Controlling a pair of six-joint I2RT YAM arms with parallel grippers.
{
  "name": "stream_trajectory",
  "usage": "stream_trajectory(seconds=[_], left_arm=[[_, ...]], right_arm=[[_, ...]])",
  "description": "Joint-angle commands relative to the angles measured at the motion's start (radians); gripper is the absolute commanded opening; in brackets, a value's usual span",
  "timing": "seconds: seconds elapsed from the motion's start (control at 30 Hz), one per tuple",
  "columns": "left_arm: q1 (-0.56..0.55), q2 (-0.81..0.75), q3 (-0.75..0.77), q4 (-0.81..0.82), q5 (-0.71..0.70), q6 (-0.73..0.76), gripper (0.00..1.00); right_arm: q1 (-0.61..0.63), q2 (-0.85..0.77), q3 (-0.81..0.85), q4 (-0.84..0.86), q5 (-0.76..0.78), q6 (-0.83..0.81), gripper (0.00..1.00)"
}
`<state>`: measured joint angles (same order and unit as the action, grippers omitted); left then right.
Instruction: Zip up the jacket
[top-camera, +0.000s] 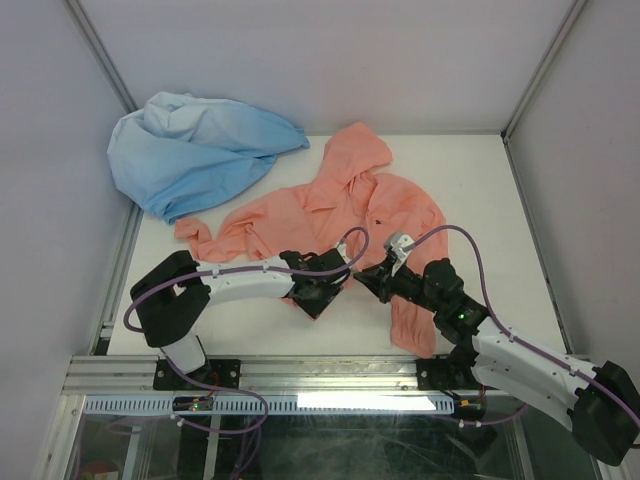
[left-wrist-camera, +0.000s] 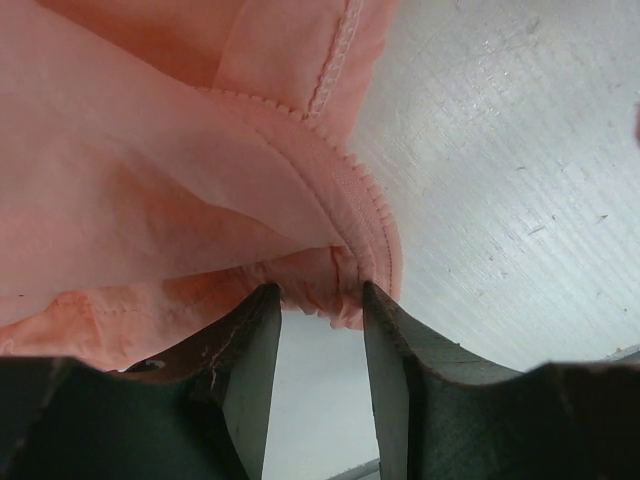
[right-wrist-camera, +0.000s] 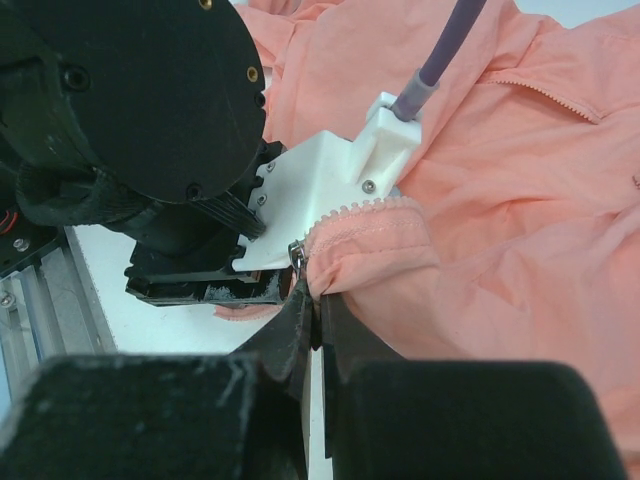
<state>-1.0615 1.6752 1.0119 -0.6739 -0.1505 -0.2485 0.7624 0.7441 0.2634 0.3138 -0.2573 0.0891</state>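
Fingers of the right arm (right-wrist-camera: 285, 340) are pressed shut on the bottom end of the zip (right-wrist-camera: 360, 212), right by the little metal slider (right-wrist-camera: 296, 255). The left fingers (left-wrist-camera: 250, 350) stand partly apart. The stitched hem (left-wrist-camera: 345, 200) is bunched between their tips, but they do not look like they squeeze it yet. Both sets of fingers meet close together at 6 o'clock on the jacket (top-camera: 340, 205).

What could go wrong? The cloth is thin and floppy. If the left fingers do not hold the hem tight, the whole jacket may slide up with the slider, and the zip will not close. The slider is small, so the right fingers might slip off it. Loose cloth could also get caught in the teeth and jam them.

The jacket is salmon pink and lies wrinkly in the middle of the desk (top-camera: 480, 200). Its hood points to 12 o'clock and one sleeve goes out to 9 o'clock. The zip does not look done up. A light blue garment (top-camera: 190, 150) sits at 10 o'clock, just beside that sleeve.
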Motion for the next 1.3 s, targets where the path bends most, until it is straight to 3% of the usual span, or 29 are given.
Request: stream_trajectory(seconds=[0.0,0.2,0.3,0.37,0.43,0.63,0.77,0.93,1.27], left_arm=[[-0.008,0.032,0.003,0.052,0.034,0.024,0.39],[-0.006,0.082,-0.033,0.090,0.059,-0.029,0.33],[0.002,0.084,-0.047,0.111,0.074,-0.066,0.22],[0.022,0.054,-0.061,0.138,0.100,-0.095,0.06],[0.055,-0.003,-0.084,0.169,0.132,-0.121,0.00],[0.154,-0.250,-0.128,0.234,0.165,-0.197,0.00],[0.232,-0.423,-0.185,0.344,0.192,-0.257,0.00],[0.250,-0.546,-0.240,0.506,0.184,-0.307,0.00],[0.252,-0.714,-0.502,1.081,0.173,-0.326,0.00]], right_arm=[[-0.006,-0.019,-0.001,0.040,0.020,0.008,0.00],[-0.006,-0.018,0.001,0.040,0.021,0.009,0.00],[-0.006,-0.024,0.000,0.038,0.024,0.009,0.00],[-0.006,-0.028,0.000,0.034,0.030,0.011,0.00],[-0.005,-0.031,0.003,0.026,0.036,0.013,0.00],[-0.007,-0.037,0.026,-0.014,0.091,0.036,0.00],[-0.008,-0.042,0.049,-0.029,0.079,0.049,0.00],[-0.009,-0.058,0.064,-0.006,0.026,0.068,0.00],[-0.131,0.041,0.140,0.084,-0.332,0.109,0.00]])
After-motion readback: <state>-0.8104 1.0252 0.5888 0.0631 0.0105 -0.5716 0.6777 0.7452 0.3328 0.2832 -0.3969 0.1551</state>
